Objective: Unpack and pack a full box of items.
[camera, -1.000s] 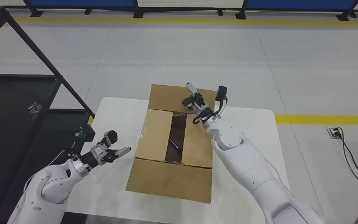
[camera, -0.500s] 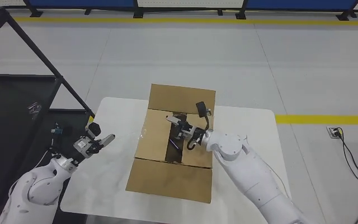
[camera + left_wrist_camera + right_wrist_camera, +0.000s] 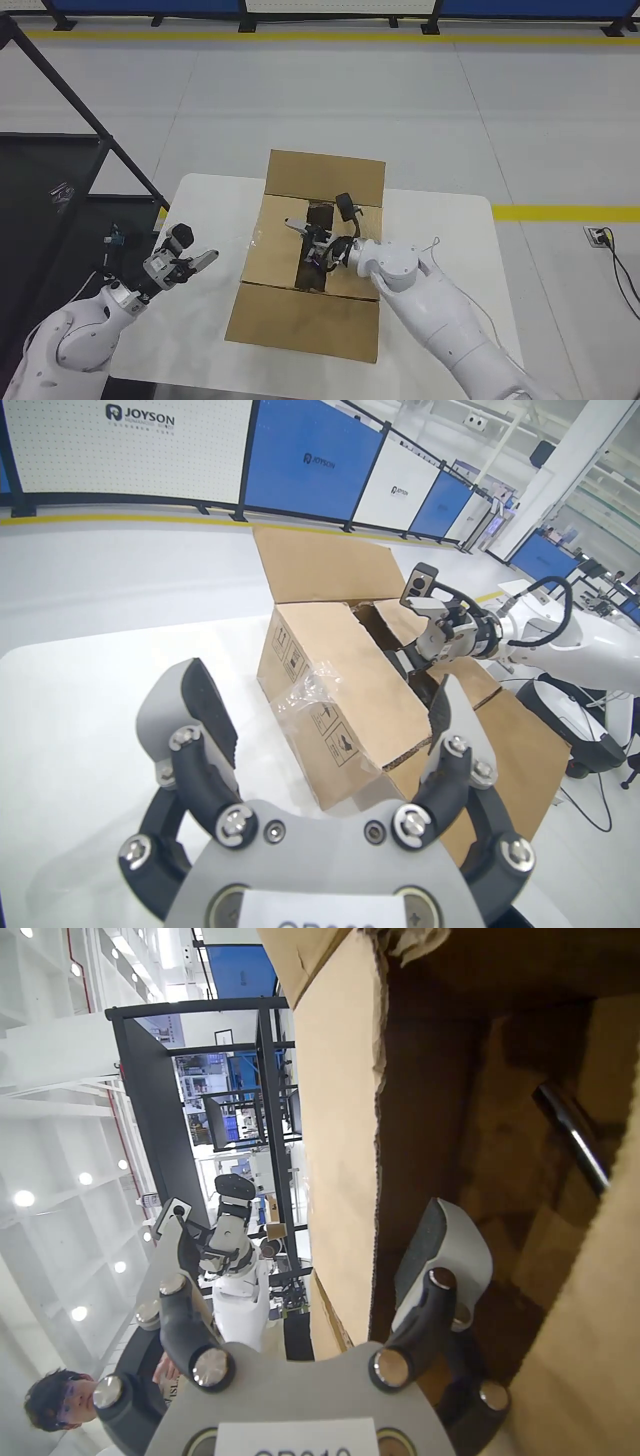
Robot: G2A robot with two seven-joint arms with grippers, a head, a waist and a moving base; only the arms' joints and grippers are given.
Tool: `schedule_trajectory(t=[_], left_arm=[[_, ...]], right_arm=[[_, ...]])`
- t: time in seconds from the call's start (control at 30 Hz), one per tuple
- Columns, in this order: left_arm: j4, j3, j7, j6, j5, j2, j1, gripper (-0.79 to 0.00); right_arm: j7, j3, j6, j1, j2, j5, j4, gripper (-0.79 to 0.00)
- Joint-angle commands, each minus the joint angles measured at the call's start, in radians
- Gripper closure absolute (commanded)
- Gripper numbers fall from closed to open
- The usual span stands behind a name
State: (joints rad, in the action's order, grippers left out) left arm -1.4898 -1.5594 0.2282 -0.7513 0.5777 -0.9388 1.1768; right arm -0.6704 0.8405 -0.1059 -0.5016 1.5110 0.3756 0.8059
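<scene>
Cameras: one overhead, two wrist-mounted.
Top view looks down on the table (image 3: 440,215) and box (image 3: 300,320). Left wrist view faces the box's side from near; right wrist view sits close at its open flaps. All three share the box.

Brown cardboard box (image 3: 300,310), flaps ajar, beneath the right claw (image 3: 312,238); a slim dark rod (image 3: 572,1140) lies inside, just beyond it.

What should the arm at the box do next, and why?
Probably shut the right gripper on the flap: its open fingers straddle the flap's edge, one inside the box, one outside. Gripping it would let the arm fold it back and reach the dark stick-like item inside.
</scene>
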Motion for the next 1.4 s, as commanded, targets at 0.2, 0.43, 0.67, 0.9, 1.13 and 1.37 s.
schedule_trajectory(t=[0.2, 0.43, 0.67, 0.9, 1.13, 1.37], left_arm=[[-0.049, 0.003, 0.011, -0.036, 0.005, 0.001, 0.028, -0.785], [-0.123, -0.014, -0.003, -0.050, 0.080, 0.005, 0.063, -0.785], [-0.169, -0.017, -0.009, -0.122, 0.164, 0.009, 0.094, -0.785], [-0.183, 0.011, -0.035, 0.022, 0.174, -0.001, 0.088, -0.785], [-0.202, 0.063, -0.067, 0.135, 0.244, -0.013, 0.077, -0.785], [-0.199, 0.080, -0.104, 0.227, 0.313, -0.021, 0.071, -0.785]], right_arm=[[-0.108, 0.027, -0.057, 0.045, 0.043, 0.219, -0.097, -0.785], [-0.115, 0.039, -0.088, 0.060, 0.071, 0.308, -0.085, -0.785], [-0.053, 0.029, -0.136, 0.060, 0.102, 0.347, -0.050, -0.785], [-0.070, 0.007, -0.156, 0.071, 0.130, 0.356, -0.064, -0.785], [-0.132, -0.001, -0.172, 0.084, 0.155, 0.386, -0.102, -0.785], [-0.235, 0.013, -0.186, 0.101, 0.170, 0.425, -0.154, -0.785]])
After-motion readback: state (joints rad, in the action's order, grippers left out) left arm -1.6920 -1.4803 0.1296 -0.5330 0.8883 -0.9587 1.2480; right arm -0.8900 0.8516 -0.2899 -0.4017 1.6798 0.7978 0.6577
